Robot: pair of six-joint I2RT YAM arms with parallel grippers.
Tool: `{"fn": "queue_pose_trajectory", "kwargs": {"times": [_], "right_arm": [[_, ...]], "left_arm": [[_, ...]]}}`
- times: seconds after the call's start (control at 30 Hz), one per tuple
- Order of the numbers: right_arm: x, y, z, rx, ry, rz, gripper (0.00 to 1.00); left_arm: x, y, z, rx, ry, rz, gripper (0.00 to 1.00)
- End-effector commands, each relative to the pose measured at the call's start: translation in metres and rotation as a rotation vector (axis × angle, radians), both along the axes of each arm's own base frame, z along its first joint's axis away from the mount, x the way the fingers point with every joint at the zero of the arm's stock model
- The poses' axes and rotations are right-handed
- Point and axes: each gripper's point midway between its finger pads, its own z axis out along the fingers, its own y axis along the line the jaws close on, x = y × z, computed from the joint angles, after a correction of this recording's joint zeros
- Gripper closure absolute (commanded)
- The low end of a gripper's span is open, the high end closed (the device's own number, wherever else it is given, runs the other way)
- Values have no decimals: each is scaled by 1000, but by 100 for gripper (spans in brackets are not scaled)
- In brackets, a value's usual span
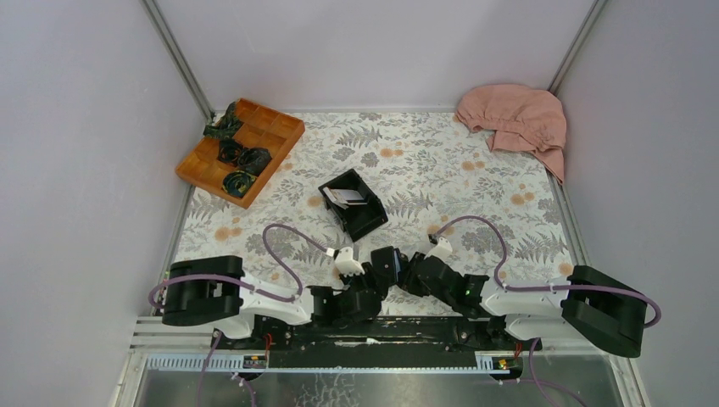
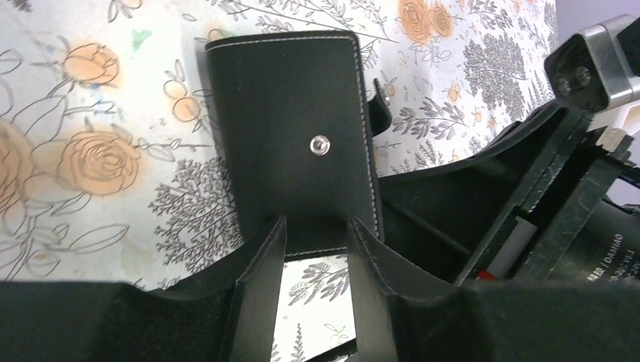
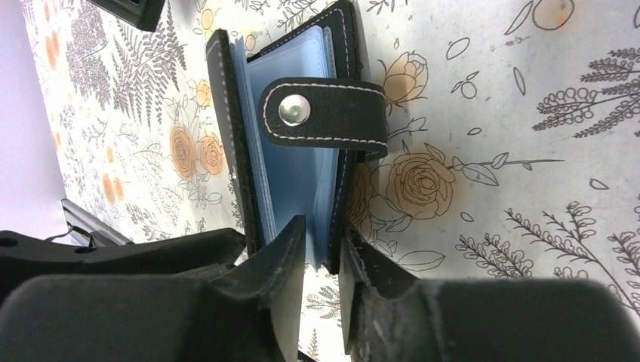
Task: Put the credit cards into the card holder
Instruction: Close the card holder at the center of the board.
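The card holder (image 1: 387, 259), a black bifold wallet, is held up between my two grippers at the near middle of the table. In the right wrist view it (image 3: 302, 151) is open, showing blue pockets and the clasp tab (image 3: 324, 111). My right gripper (image 3: 324, 260) is shut on one cover and its blue pocket edge. In the left wrist view the other cover (image 2: 290, 136), with a snap stud, faces the camera. My left gripper (image 2: 315, 249) has its jaws apart, the tips over that cover's lower edge. A white credit card (image 1: 346, 197) lies in the black box (image 1: 366, 217).
An orange wooden tray (image 1: 197, 164) with dark bundles in several of its compartments sits at the back left. A pink cloth (image 1: 517, 119) lies at the back right corner. Grey walls close in the floral table on three sides. The right arm's body (image 2: 543, 196) is close to the left gripper.
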Motion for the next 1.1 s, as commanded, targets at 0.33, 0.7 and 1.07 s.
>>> {"fn": "queue_pose_trajectory", "kwargs": {"times": [0.33,0.7,1.07], "right_arm": [[5,-9,25,-18,-87,-36,56],[-1,-27,22,-45,-88,-52,55],[-1,-39,28,-47,-103,-76,55]], "left_arm": [[4,19,-6,77,-51,128,62],[6,11,-8,136,-68,123,62],[6,6,-16,199,-67,122,61]]}}
